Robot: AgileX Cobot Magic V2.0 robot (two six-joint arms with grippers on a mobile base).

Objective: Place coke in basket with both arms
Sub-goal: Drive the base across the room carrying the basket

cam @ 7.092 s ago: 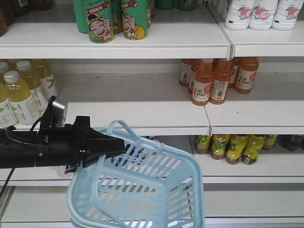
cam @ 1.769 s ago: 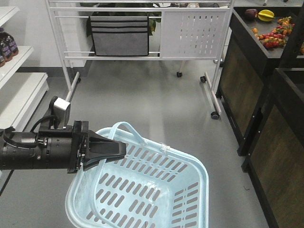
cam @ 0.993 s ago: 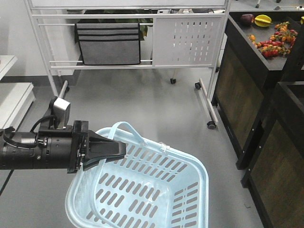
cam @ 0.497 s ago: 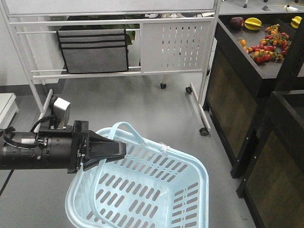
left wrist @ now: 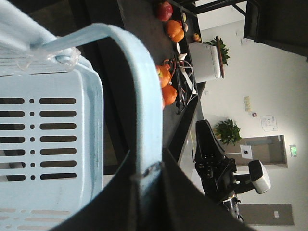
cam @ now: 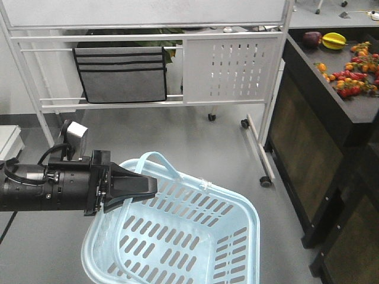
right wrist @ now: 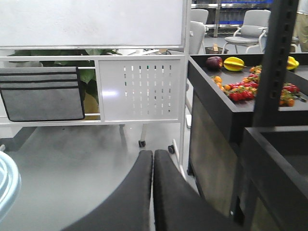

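Left pincer (cam: 151, 187) clamps the handle (cam: 153, 155) of the basket (cam: 255, 225), which hangs beneath.

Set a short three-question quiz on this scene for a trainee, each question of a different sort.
1. True or false: the right gripper is clamped on the basket.
2. What does the left gripper hold? A) a basket handle B) the grey pouch C) the white rack
3. Fill in: in the front view the fruit lies on the dark counter at the ___ side.
Key: 1 false, it is shut on nothing; 2 A; 3 right.
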